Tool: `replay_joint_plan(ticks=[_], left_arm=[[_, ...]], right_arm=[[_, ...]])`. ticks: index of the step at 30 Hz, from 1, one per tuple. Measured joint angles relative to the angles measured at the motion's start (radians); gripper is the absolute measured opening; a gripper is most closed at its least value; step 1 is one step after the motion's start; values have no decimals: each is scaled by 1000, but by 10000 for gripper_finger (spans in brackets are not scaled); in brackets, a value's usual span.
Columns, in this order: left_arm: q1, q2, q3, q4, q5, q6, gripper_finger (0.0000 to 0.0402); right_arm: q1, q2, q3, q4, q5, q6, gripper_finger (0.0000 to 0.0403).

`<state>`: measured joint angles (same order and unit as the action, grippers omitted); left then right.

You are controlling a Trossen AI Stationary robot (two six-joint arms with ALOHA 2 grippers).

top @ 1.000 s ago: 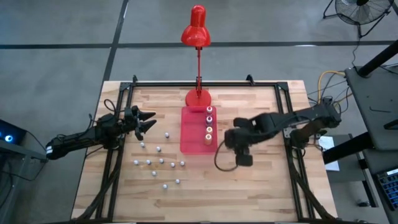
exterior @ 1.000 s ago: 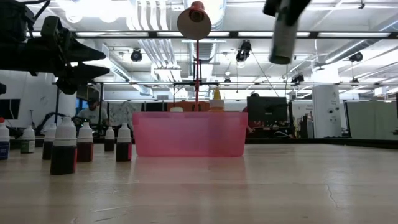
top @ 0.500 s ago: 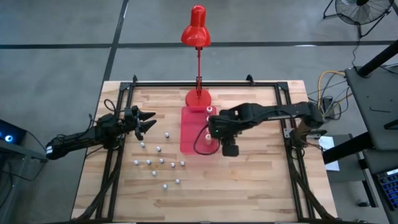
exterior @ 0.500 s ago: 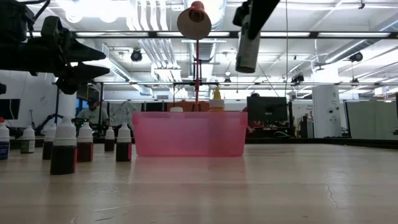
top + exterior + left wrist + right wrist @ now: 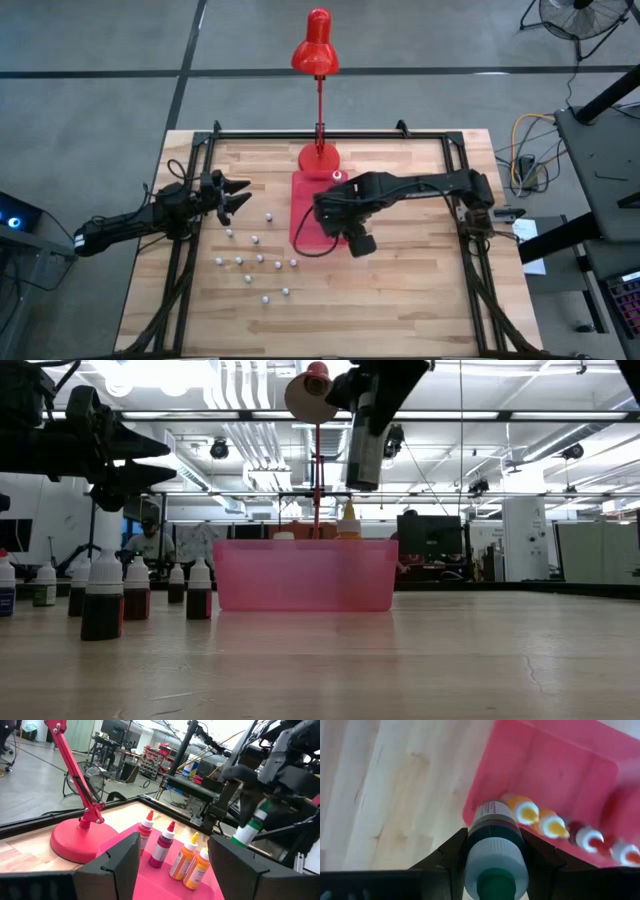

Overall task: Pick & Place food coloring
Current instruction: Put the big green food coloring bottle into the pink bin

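Holding a green-capped bottle [image 5: 494, 851] tight and upright, the right gripper [image 5: 335, 214] hangs over the red tray [image 5: 303, 232], beside four bottles [image 5: 172, 853].

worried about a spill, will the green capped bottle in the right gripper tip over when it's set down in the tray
Probably somewhat tippy: the green capped bottle is tall and narrow, so a tilted release may topple it. It looks small and light, so the right gripper should carry it easily. The four bottles standing upright in the red tray suggest a level drop will stay up.
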<state>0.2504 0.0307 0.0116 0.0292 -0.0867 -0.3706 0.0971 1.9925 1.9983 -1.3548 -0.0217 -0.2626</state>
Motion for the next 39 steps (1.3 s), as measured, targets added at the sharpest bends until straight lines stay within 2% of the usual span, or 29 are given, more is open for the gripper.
replay_joint_plan(ticks=[9, 19, 39], left_arm=[[0, 0, 0, 0, 0, 0, 204], [0, 0, 0, 0, 0, 0, 204], [0, 0, 0, 0, 0, 0, 204]], right_arm=[[1, 21, -47, 71, -4, -241, 136], [1, 21, -138, 167, -4, -400, 136], [-26, 21, -226, 219, -5, -546, 136]])
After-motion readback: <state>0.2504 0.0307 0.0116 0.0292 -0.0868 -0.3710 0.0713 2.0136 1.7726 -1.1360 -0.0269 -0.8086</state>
